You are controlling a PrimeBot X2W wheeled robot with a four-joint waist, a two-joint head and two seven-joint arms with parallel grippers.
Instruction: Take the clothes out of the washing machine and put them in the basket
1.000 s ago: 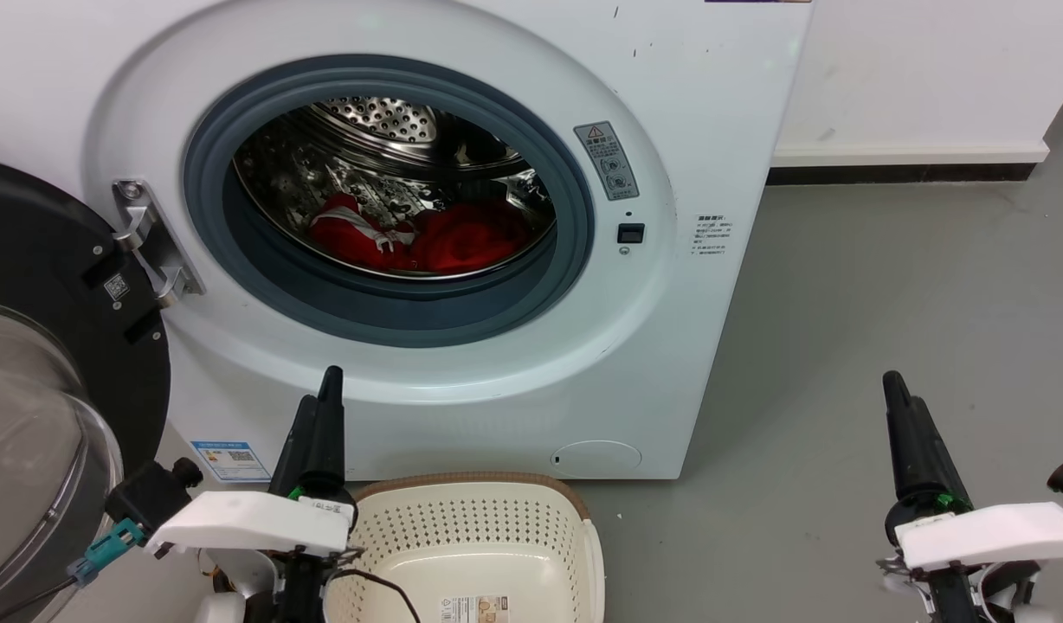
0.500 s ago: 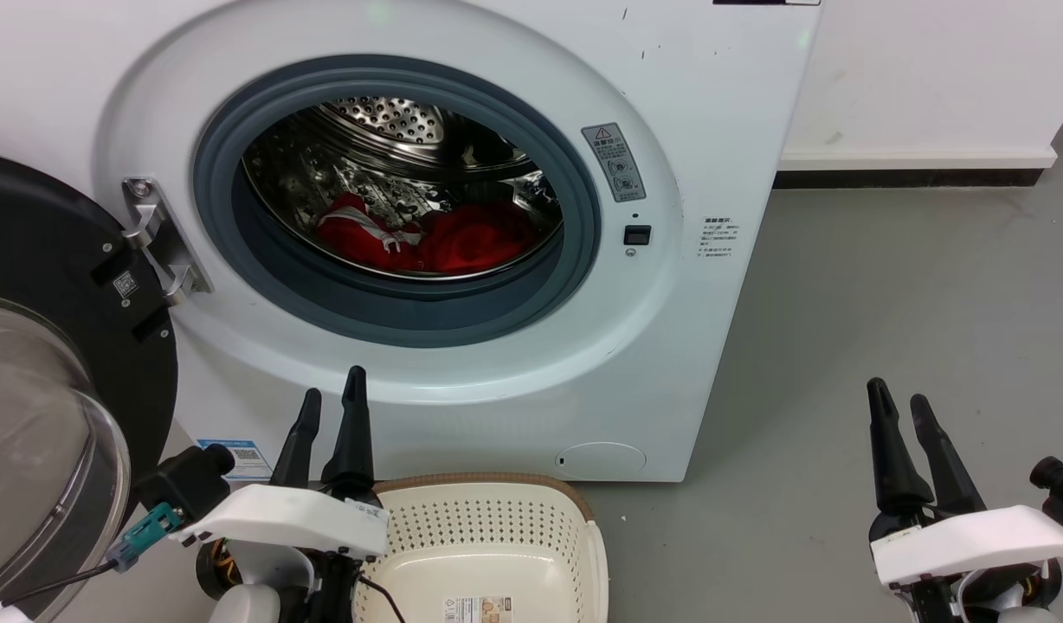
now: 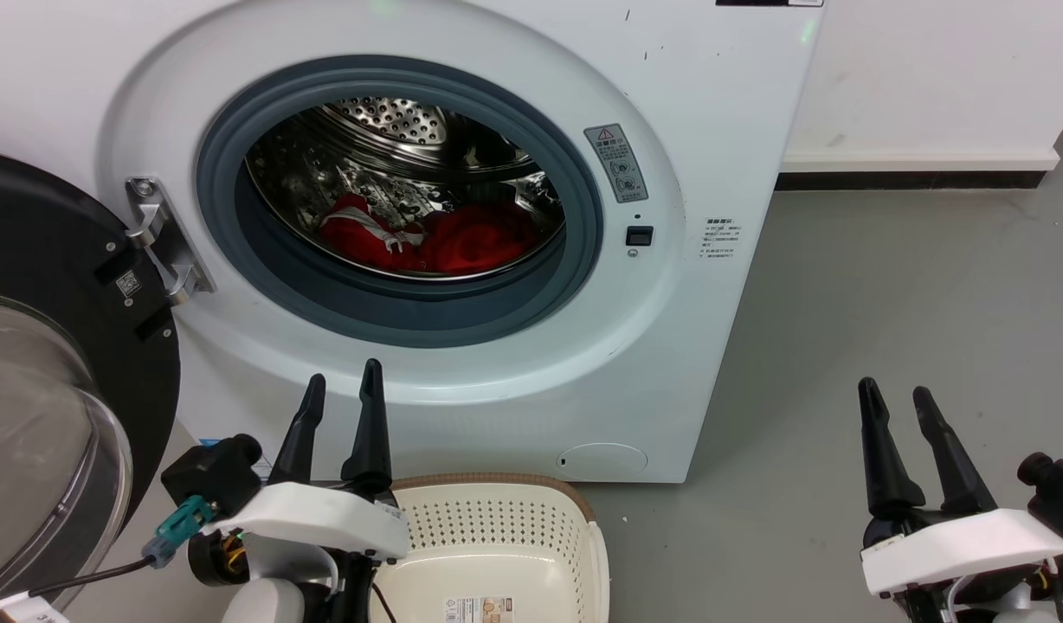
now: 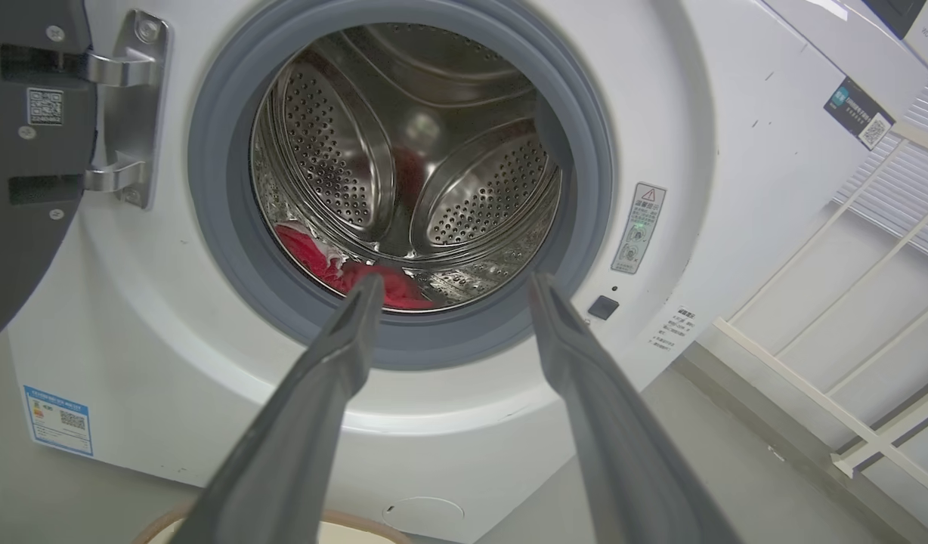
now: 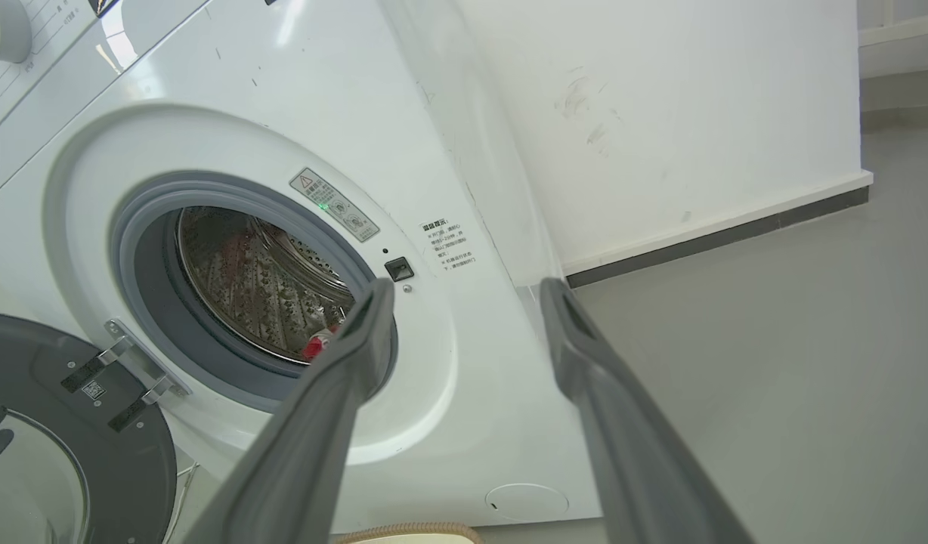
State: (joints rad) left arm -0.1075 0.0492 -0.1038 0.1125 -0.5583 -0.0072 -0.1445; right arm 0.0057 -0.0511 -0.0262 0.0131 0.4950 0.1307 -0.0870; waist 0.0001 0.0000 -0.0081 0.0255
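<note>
On the washing machine point(image 3: 713, 95), a red-triangle warning sticker point(image 3: 615, 162) shows.

Red clothes point(image 3: 471, 244), white washing machine point(image 3: 713, 104), cream perforated basket point(image 3: 497, 529), grey floor point(image 3: 886, 303)

You see the basket point(image 3: 497, 519) cut off by the head view's bottom edge, its near half out of frame. The grey porthole rim point(image 3: 410, 307) hides the lower part of the clothes point(image 3: 449, 242). The door point(image 3: 55, 251) runs off the left edge. Print on the warning sticker point(image 3: 616, 163) is too small to read.
</note>
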